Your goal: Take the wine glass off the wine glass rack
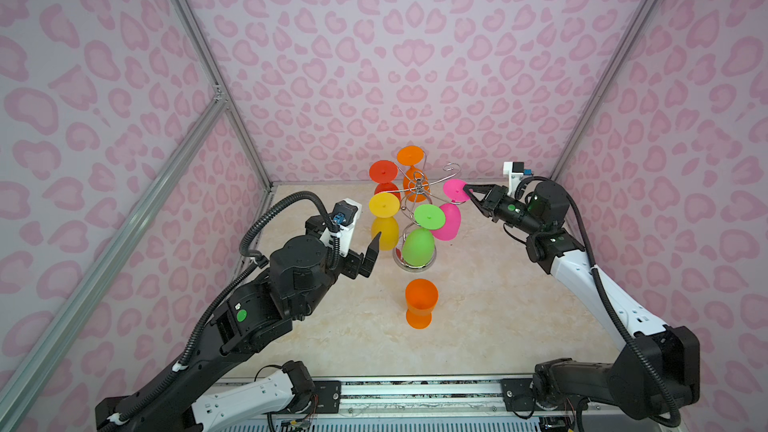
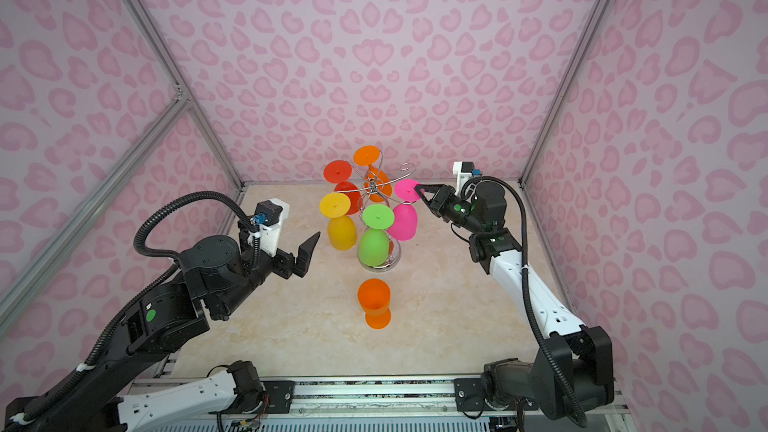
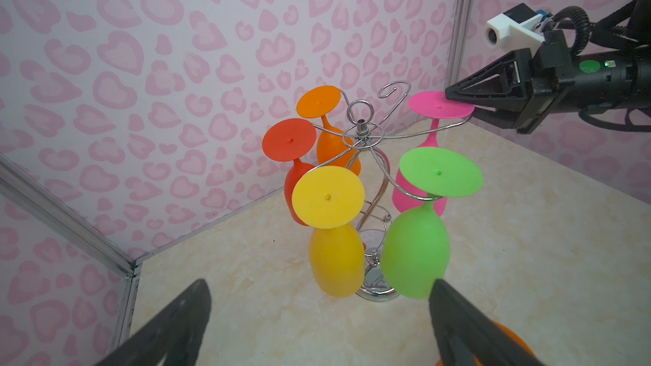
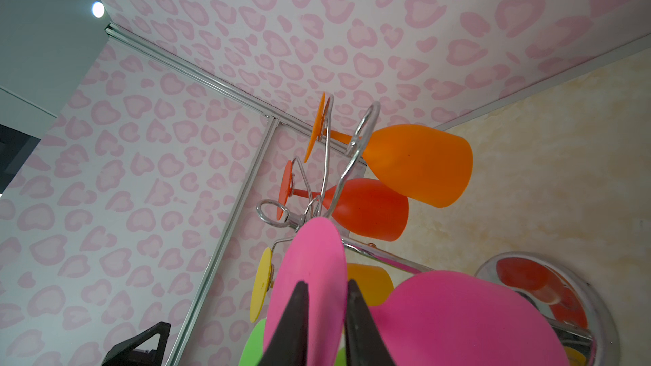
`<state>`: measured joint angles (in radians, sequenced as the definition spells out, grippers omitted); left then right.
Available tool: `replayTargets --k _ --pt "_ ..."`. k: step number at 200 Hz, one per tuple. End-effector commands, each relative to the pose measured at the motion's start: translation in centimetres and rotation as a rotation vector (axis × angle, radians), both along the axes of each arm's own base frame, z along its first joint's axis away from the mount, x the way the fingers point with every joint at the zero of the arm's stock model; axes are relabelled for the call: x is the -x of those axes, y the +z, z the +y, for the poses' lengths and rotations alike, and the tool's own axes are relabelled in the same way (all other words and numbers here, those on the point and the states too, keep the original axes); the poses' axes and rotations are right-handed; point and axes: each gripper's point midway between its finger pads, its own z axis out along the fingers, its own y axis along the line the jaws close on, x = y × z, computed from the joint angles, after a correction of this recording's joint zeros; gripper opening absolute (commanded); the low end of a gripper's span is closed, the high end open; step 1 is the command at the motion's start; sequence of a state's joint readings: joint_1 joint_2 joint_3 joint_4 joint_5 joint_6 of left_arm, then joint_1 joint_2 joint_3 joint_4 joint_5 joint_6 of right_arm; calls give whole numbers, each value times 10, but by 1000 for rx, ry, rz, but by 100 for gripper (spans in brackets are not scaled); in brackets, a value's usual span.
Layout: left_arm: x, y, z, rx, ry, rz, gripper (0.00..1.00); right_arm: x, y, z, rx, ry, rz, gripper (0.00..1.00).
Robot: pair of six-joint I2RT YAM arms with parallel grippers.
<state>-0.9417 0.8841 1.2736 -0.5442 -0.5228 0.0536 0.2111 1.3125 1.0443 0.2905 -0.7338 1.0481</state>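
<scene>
The wine glass rack [image 1: 417,189] [image 2: 376,189] [image 3: 363,132], a chrome wire stand with a round mirrored base [image 4: 599,297], stands at the back middle of the table. A pink wine glass [image 1: 446,222] [image 2: 403,220] hangs upside down from the rack's right arm. My right gripper [image 1: 465,189] [image 2: 417,189] [image 3: 449,96] [image 4: 326,281] is closing on the edge of its flat pink foot [image 3: 436,105] [image 4: 310,269], one finger on each face. My left gripper [image 1: 374,249] [image 2: 309,249] [image 3: 318,286] hovers wide open and holds nothing, just left of the rack, near the yellow glass [image 1: 384,232].
Green [image 1: 417,247], yellow, red [image 1: 383,172] and orange [image 1: 410,157] glasses also hang from the rack. Another orange glass [image 1: 421,301] [image 2: 374,299] stands upright on the table in front of the rack. Pink-patterned walls close in the back and both sides.
</scene>
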Motion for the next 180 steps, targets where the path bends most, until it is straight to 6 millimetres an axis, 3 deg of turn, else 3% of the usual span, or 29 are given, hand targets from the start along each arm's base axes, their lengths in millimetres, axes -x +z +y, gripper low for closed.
replayTargets --k 1,108,180 --pt "-1 9 -3 42 -8 -22 98 1 3 0 18 -2 -19 16" --pt "1 10 -4 44 -20 -21 99 7 22 1 -30 21 -38 1" --pt "0 8 -8 37 -32 -16 99 12 35 -8 -44 7 -58 0"
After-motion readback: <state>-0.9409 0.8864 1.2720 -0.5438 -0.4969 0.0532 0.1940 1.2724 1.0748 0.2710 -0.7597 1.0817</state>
